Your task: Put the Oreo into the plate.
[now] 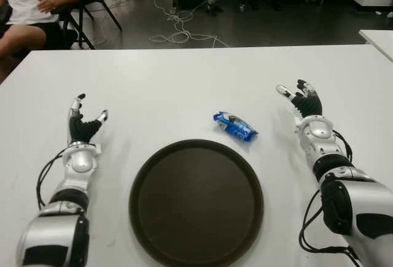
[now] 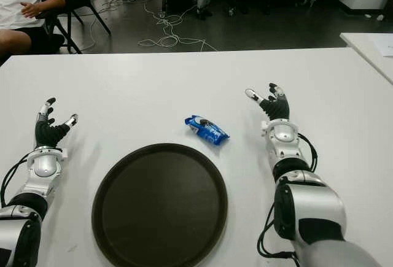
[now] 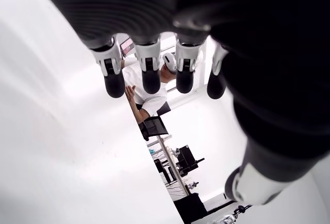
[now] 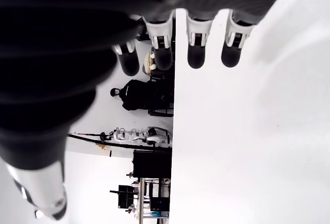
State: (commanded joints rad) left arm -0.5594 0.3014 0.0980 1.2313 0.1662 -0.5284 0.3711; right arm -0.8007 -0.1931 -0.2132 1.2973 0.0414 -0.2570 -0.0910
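Both robot hands, the left robot hand (image 1: pixel 84 123) and the right robot hand (image 1: pixel 303 100), are spread and hold nothing, so the Oreo (image 1: pixel 234 126) lies on the worktop (image 1: pixel 184 83) just beyond the plate (image 1: pixel 196 202), not yet picked.

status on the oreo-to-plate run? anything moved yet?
Nothing done yet: the Oreo pack lies on the white table, just beyond the dark plate, whose inside is bare. Nothing in hand: the left hand is open left of the plate, the right hand open to the pack's right. Left to do: reach, grasp, lift, place in the plate.
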